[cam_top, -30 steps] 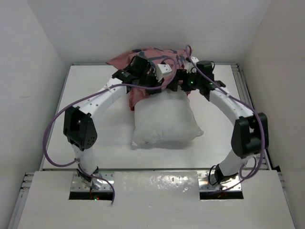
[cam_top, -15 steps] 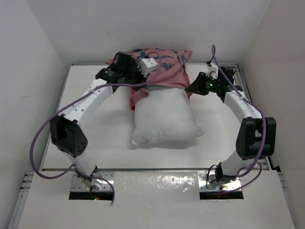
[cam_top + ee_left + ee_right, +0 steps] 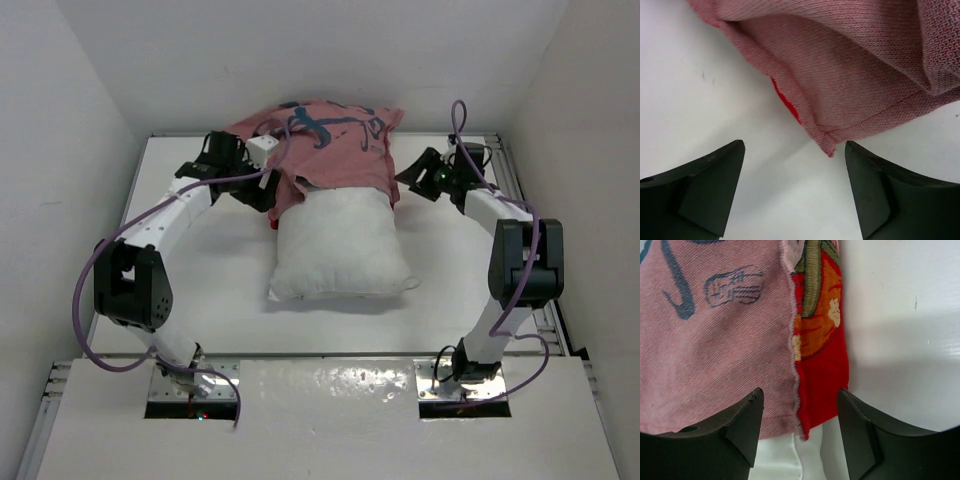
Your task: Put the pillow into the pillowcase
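Black plastic fingers (image 3: 700, 185) of the left claw (image 3: 795, 150) stand spread with nothing between them. Just ahead of them a stitched corner of the pillowcase (image 3: 865, 75) rests on the white worktop (image 3: 690, 100), dull pink side up, with a sliver of red showing at the hem. The right claw (image 3: 800, 392) is spread too and pinches nothing. It hangs over the opposite edge of the cover, where the pink reverse turns back to show the red-orange print.

From above, the pillowcase lies heaped over the far end of the pillow (image 3: 340, 245). The pillow sits mid-worktop with most of its white bulk bare. Whether that far end is inside the opening or merely under the cloth cannot be told.

The claws flank the cover's near edge, one at each side. That placing probably lets each take a side of the hem, so the cover can be drawn toward the arms along the pillow.
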Action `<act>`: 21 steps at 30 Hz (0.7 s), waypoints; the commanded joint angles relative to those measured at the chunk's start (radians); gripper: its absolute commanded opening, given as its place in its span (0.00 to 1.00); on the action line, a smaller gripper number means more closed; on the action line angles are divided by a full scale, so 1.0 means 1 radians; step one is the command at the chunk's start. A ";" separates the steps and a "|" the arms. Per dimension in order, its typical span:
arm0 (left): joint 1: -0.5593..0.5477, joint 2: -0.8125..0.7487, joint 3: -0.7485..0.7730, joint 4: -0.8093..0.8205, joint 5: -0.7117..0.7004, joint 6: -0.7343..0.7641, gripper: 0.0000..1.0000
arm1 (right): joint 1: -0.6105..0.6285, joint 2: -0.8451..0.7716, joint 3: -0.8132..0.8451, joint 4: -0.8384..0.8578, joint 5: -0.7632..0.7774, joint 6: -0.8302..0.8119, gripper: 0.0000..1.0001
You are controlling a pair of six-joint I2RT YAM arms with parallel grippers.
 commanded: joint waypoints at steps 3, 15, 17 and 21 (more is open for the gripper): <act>0.024 -0.069 -0.013 0.040 0.064 0.013 0.82 | 0.054 0.016 0.030 0.069 -0.024 -0.020 0.58; 0.035 -0.031 -0.206 0.181 0.029 0.039 0.67 | 0.070 0.071 -0.041 0.078 0.003 -0.012 0.38; 0.033 -0.018 -0.202 0.206 0.041 0.035 0.70 | 0.071 0.078 -0.042 0.073 -0.001 -0.024 0.36; 0.030 0.012 -0.187 0.235 0.044 0.004 0.70 | 0.071 0.079 -0.054 0.069 -0.012 -0.033 0.29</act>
